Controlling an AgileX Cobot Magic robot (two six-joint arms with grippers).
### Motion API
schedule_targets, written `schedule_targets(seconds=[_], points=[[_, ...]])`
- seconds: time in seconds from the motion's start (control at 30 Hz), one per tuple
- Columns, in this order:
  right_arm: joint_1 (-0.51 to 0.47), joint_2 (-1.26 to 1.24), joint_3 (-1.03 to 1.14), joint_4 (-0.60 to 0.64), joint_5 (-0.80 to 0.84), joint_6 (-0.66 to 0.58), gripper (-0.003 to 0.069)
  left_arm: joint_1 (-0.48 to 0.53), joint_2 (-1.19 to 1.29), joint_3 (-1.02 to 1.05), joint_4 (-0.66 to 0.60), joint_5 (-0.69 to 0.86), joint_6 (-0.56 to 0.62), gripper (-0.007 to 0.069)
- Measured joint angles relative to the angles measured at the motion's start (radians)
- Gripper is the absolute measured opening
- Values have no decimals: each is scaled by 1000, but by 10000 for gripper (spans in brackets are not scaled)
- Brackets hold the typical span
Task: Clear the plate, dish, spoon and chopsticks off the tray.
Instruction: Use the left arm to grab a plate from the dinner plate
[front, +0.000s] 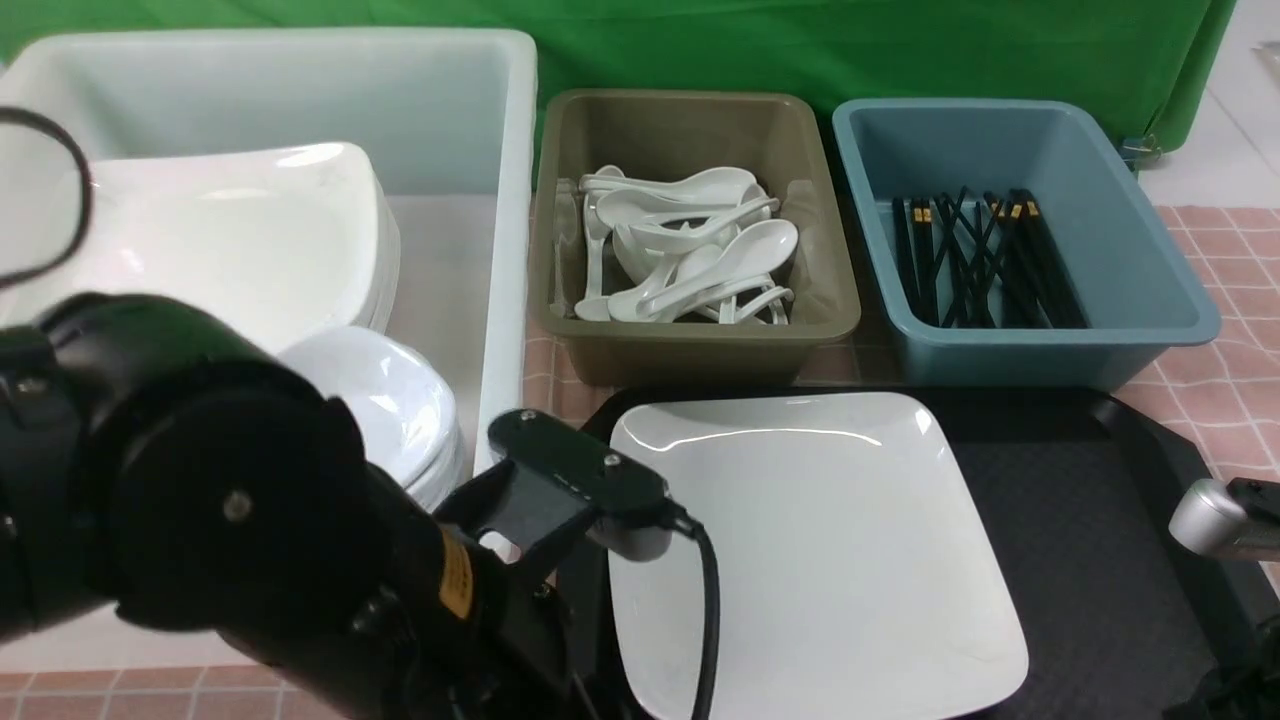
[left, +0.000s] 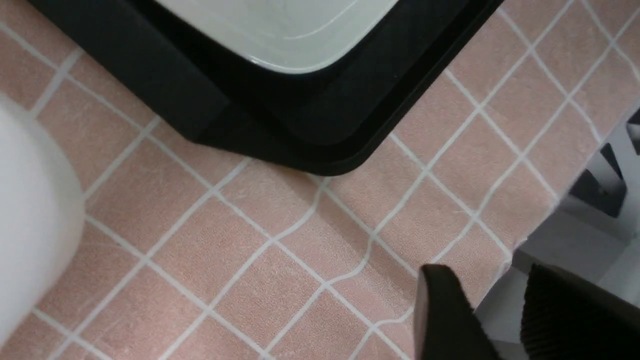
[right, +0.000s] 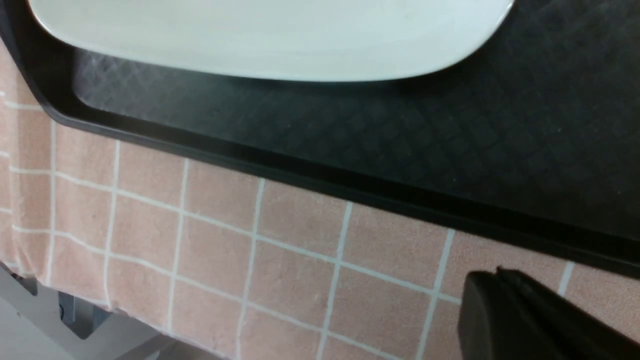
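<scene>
**Only the plate left on the tray**

Black plastic shows bare mainly on the right part of the tray (front: 1090, 520), and the one thing on it is the plate (front: 810, 540), which lies flat at the lower centre of the front view, covering the left part of the tray floor. Neither dish, spoon nor chopsticks shows on the tray, though the left arm (front: 230, 500) hides its lower left corner. Along the top of the frame, a stack of small dishes (front: 380, 400) sits in the white tub (front: 300, 90) at the upper left. A heap of white spoons (front: 690, 250) fills the olive tub (front: 690, 130) in the middle, and a bundle of black chopsticks (front: 980, 260) lies in the blue tub (front: 1100, 260) at the upper right. By that layout, three of the four items look cleared and the plate is what remains.

The left arm bulks across the lower left of the front view, its wrist beside the plate's left edge. In its wrist view, the left gripper (left: 485, 280) hangs over the pink checked tablecloth (left: 225, 240) near the cloth's edge, off the tray corner. Its fingers (left: 440, 310) are spread, with nothing between them.

The right arm (front: 1215, 520) only peeks in at the right edge. The right gripper (right: 497, 280) hangs over the cloth just outside the tray rim, fingers pressed together and empty.
</scene>
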Motion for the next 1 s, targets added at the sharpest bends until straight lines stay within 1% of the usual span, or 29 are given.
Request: schedule_targets(seconds=[0.07,0.1,0.17,0.2,0.23,0.3,0.37,0.47,0.57,0.83,1.0], points=[[0,0,0,0,0,0,34,-7,0,0,0,-33,-168,353],[0,0,0,0,0,-3,36,-7,1,2,0,-48,-222,392],[0,0,0,0,0,-6,37,-7,5,23,0,-108,-301,435],[0,0,0,0,0,-5,37,-7,5,23,0,-108,-301,435],[0,0,0,0,0,-7,38,-7,9,54,0,-176,-350,456],[-1,0,0,0,0,-8,41,-7,17,116,-2,-279,-432,472],[-1,0,0,0,-2,-8,41,-7,25,160,-18,-333,-484,477],[-1,0,0,0,-5,-8,41,-7,30,198,-41,-374,-520,479],[-1,0,0,0,-5,-8,45,-7,40,244,-100,-469,-553,479],[-1,0,0,0,-7,-8,51,-8,122,249,-227,-675,-535,479],[-1,0,0,0,-7,-8,58,-3,159,247,-239,-739,-513,479]])
